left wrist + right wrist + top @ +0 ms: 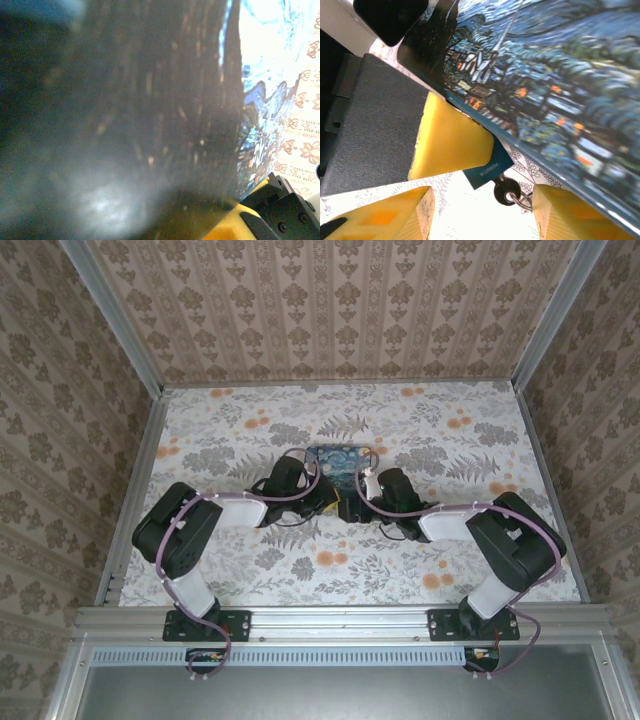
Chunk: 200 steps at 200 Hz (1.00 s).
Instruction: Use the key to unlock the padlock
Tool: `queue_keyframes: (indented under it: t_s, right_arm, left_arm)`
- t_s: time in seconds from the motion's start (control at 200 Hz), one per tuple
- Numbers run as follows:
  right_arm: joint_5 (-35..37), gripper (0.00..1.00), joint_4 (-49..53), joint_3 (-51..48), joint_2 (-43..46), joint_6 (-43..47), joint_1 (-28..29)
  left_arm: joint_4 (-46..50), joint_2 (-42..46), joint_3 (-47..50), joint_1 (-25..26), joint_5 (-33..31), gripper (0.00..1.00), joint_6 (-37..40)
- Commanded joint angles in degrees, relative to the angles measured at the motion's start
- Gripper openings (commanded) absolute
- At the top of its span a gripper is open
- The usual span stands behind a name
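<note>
Centrally, we are seeing the dark-blue swirly-print box (pixel 338 462) sitting mid-table on the floral table (pixel 250 570), with both arms meeting at its near edge. The right gripper (pixel 480 220) is holding its yellow fingers well apart. One yellow finger (pixel 451 142) of the left gripper (pixel 325 500) is covering part of the padlock (pixel 487 171); we cannot tell whether it is clamping. The padlock, tiny, flat, teal and white-lettered, is in front of the box's edge. The key (pixel 506 191), dark, round-headed and ringed, is touching its end.
</note>
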<state>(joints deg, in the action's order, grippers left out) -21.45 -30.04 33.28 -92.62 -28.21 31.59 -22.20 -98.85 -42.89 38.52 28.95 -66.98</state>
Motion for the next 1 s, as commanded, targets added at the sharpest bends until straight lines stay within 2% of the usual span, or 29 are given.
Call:
queue_keyframes:
  t_s: [0.0, 0.08, 0.195, 0.465, 0.675, 0.995]
  right_arm:
    - [-1.0, 0.57, -8.7, -1.1, -0.6, -6.5, -1.8]
    - [-1.1, 0.57, -11.7, -1.1, -2.3, -9.2, -2.3]
    - [-1.0, 0.57, -16.5, -1.1, -5.1, -12.9, -3.1]
    - [-1.1, 0.57, -27.3, -1.3, -10.7, -20.8, -6.0]
    - [-1.7, 0.57, -23.4, -4.0, -8.4, -16.1, -6.0]
    - [-2.8, 0.54, -19.5, -5.3, -8.9, -11.2, -6.0]
  left_arm:
    - [3.4, 1.8, 1.0, 0.1, 2.1, 0.24, 1.3]
    - [4.2, 3.0, 1.4, 0.1, 1.9, 0.38, 1.9]
    - [6.0, 5.3, 1.8, 0.1, 1.7, 0.52, 2.9]
    - [18.1, 14.4, -0.7, -0.3, -1.4, 0.78, 9.1]
    - [24.9, 18.0, -3.5, -3.5, -2.3, 0.9, 12.6]
    - [31.6, 17.2, -8.7, -6.8, -3.2, 0.95, 17.2]
